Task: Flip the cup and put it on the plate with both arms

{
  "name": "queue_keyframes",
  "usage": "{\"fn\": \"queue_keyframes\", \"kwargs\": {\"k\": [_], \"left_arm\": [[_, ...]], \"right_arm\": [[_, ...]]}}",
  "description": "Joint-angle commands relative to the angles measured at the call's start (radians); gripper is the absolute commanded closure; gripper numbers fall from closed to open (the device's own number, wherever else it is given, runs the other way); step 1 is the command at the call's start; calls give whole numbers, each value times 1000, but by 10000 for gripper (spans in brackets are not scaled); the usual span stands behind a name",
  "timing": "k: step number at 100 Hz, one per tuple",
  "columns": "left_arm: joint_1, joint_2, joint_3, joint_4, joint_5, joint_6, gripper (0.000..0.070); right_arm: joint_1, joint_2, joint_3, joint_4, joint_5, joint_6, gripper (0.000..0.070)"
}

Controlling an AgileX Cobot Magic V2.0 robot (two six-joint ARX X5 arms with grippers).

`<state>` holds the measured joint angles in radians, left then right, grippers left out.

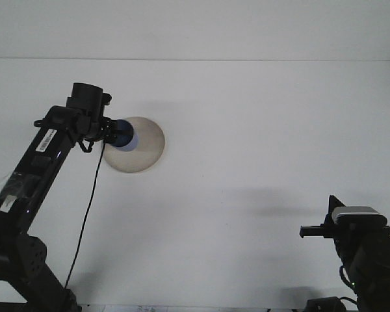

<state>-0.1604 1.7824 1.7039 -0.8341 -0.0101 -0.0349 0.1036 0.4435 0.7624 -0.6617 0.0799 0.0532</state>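
A round cream plate [143,146] lies on the white table left of centre. Over the plate's left edge my left gripper [112,133] is shut on a blue cup [123,136]. The cup lies sideways in the grip and points right toward the plate's middle; I cannot tell whether it touches the plate. My right gripper [311,231] stays raised at the front right, far from the plate and cup, and looks like a thin dark bar seen edge-on.
The white table [260,130] stretches wide between the two arms. A black cable [91,208] hangs from the left arm down to the front edge. The right arm's camera housing [359,214] sits at the lower right.
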Motion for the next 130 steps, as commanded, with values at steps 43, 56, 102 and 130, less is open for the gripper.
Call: {"fn": "queue_keyframes", "kwargs": {"k": [43, 56, 102, 130], "left_arm": [[-3, 122, 26, 15, 15, -4, 474], [-2, 120, 55, 16, 44, -4, 119], [6, -127, 73, 33, 43, -35, 0], [-8, -533, -314, 283, 3, -64, 0]], "right_arm": [[0, 3, 10, 10, 0, 10, 700], [0, 3, 10, 10, 0, 10, 700], [0, 3, 10, 10, 0, 10, 700], [0, 3, 10, 13, 0, 10, 700]]}}
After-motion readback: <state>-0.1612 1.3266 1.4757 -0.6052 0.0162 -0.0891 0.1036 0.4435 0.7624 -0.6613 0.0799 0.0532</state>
